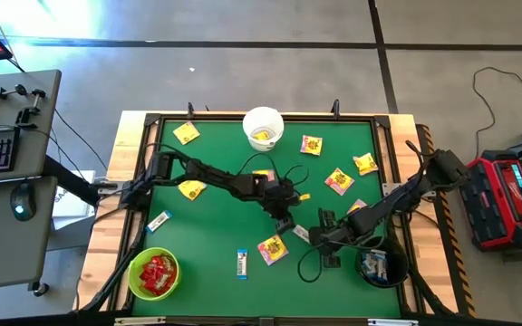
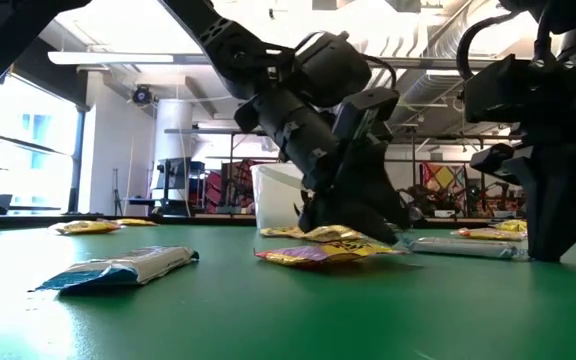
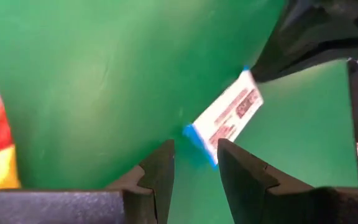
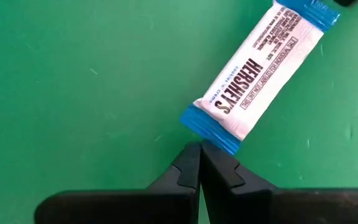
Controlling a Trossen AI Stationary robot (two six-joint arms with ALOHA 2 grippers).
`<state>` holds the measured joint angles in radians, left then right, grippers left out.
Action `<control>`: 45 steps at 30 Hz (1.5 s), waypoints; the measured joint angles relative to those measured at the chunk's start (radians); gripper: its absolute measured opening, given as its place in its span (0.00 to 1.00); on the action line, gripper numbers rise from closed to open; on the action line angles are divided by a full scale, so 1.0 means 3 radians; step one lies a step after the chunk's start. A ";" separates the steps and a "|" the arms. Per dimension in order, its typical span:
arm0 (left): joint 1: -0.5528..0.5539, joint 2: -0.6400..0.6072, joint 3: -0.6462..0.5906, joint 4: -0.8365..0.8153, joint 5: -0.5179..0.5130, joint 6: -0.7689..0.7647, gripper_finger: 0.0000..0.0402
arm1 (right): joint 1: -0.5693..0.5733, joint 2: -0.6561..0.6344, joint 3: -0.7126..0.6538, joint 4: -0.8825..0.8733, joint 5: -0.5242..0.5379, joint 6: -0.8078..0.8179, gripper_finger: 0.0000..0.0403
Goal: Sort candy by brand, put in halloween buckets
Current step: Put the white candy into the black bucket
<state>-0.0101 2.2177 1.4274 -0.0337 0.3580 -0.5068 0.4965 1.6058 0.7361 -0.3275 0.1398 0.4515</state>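
A white-and-blue candy bar [image 4: 253,68] lies flat on the green table between my two grippers, also seen in the high view [image 1: 300,233]. My right gripper [image 4: 199,148] is shut, with its tips at one blue end of the bar. My left gripper [image 3: 194,146] is open, and the bar's other blue end [image 3: 199,138] lies just ahead of the gap between its fingers, apart from them. The white bucket [image 1: 263,127] holds yellow candy, the lime green bucket [image 1: 154,274] red packets, and the black bucket [image 1: 381,267] white-and-blue bars. My right gripper's shut fingertips stand against the bar's blue crimped end [image 4: 211,130], slanting down from above and at a clear angle to the bar. The bar lies flat on the table. Whether the tips touch that end or stop just short of it, I cannot tell.
Yellow packets lie scattered on the table [image 1: 186,133] [image 1: 311,145] [image 1: 338,181] [image 1: 365,163] [image 1: 191,188], and one [image 1: 273,249] lies close to my left gripper. Loose white-and-blue bars lie at the near middle [image 1: 241,263] and at the left [image 1: 159,220]. A raised wooden rim [image 1: 130,181] frames the table.
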 joint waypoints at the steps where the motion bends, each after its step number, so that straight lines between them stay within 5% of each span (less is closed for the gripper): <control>1: -0.0001 -0.0004 0.0001 -0.0060 -0.0005 0.0004 0.29 | 0.0000 -0.0001 0.0000 0.0002 -0.0001 -0.0001 0.00; 23: -0.0033 0.0036 0.0002 -0.0010 0.0061 0.0044 0.28 | -0.0192 0.0008 -0.0005 0.0222 -0.0003 -0.0248 0.00; 35: 0.0015 0.0027 0.0011 -0.0237 0.0087 0.0469 0.02 | -0.0220 0.0008 -0.0004 0.0195 0.0058 -0.0227 0.00; 41: 0.0015 -0.0035 0.0007 -0.0396 0.0058 0.0720 0.00 | -0.0177 -0.0003 0.0002 0.0113 -0.0007 -0.0212 0.03; 45: 0.0006 -0.0158 -0.0004 -0.0500 -0.0064 0.0863 0.00 | -0.0141 -0.0047 0.0088 -0.0269 -0.0047 0.0031 0.14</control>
<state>-0.0083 2.1702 1.4263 -0.1838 0.3389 -0.2478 0.4541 1.5918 0.7626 -0.4083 0.1256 0.4607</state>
